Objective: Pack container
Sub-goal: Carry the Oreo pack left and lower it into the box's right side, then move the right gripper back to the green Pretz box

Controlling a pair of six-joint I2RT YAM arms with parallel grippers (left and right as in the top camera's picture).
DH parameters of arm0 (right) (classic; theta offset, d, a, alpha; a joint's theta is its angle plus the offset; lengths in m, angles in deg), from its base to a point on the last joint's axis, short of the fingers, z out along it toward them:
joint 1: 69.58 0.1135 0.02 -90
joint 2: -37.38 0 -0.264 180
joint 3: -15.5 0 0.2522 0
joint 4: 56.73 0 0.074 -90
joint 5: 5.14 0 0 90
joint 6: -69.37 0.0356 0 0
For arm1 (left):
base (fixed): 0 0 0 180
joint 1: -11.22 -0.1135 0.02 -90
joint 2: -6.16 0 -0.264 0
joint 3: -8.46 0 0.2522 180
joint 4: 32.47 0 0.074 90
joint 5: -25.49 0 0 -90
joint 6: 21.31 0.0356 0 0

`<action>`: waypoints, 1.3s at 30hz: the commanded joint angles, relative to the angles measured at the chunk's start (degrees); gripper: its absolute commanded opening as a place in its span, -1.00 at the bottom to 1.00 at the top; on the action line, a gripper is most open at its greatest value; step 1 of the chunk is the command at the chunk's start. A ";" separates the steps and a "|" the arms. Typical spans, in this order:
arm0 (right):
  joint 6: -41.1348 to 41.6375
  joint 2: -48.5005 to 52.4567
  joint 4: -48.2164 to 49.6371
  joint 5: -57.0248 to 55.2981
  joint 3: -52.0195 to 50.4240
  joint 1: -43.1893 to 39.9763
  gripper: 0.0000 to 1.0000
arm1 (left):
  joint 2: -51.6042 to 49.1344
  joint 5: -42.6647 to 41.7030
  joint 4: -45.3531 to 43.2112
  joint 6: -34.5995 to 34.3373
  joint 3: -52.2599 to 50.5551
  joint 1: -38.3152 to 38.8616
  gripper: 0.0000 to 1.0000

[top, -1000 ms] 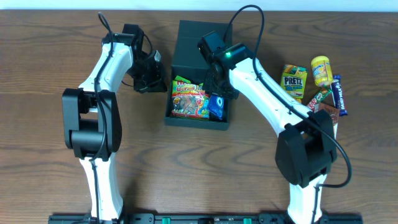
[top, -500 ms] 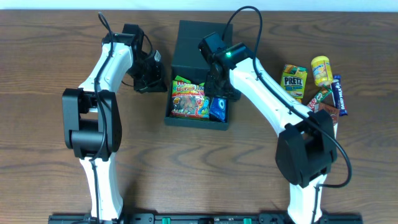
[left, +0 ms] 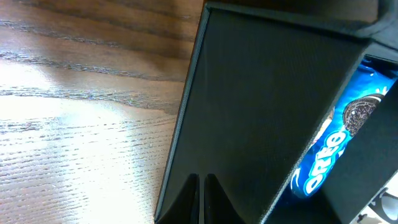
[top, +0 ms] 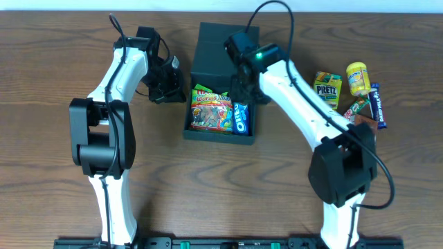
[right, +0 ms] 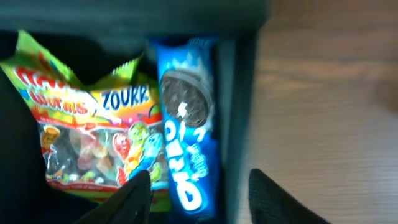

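The container (top: 212, 52), a dark box with its flap lid open at the back, sits at the table's centre. Inside lie a gummy worms bag (top: 210, 111) and a blue Oreo pack (top: 240, 119). My right gripper (top: 243, 88) is open and empty above the box's back right part. In the right wrist view its fingers (right: 199, 194) straddle the Oreo pack (right: 185, 134), beside the gummy bag (right: 93, 134) and the box wall (right: 235, 118). My left gripper (top: 171, 86) is shut, its fingertips (left: 200, 200) against the box's left outer wall (left: 261, 106). The Oreo pack (left: 333, 146) shows past the rim.
At the right of the table lie a green Pretz box (top: 327, 90), a yellow snack packet (top: 357, 77), a purple bar (top: 377, 105) and a small green-red packet (top: 356, 108), next to the right arm.
The right gripper has let go of the Oreo pack, which now lies flat in the box's right side, and has drawn back and up. The left arm has not moved.
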 commanded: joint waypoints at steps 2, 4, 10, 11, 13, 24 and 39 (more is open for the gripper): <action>-4.09 -1.62 -1.18 -7.48 4.13 -4.00 0.21 | 0.79 0.37 0.37 0.17 -0.37 0.22 -0.88; -6.19 -2.23 -0.96 -7.72 4.55 -6.86 0.28 | 0.79 0.37 0.37 0.17 -0.37 0.22 -0.88; -7.76 -2.43 -0.96 -7.69 4.48 -16.87 0.55 | 0.79 0.37 0.35 0.17 -0.37 0.22 -0.88; -7.76 -2.43 -0.87 -7.69 4.48 -18.71 0.64 | 0.79 0.39 0.37 0.17 -0.37 0.22 -0.89; -7.78 -2.40 -0.52 -7.72 4.44 -21.73 0.80 | 0.79 0.37 0.35 0.17 -0.37 0.22 -0.88; -10.78 -0.22 5.73 -6.56 -1.62 -30.18 0.99 | 0.79 0.37 0.35 0.17 -0.37 0.22 -0.88; -9.51 5.16 13.92 -3.65 -8.72 -29.97 0.99 | 0.79 0.35 0.61 0.15 -0.37 0.22 -0.89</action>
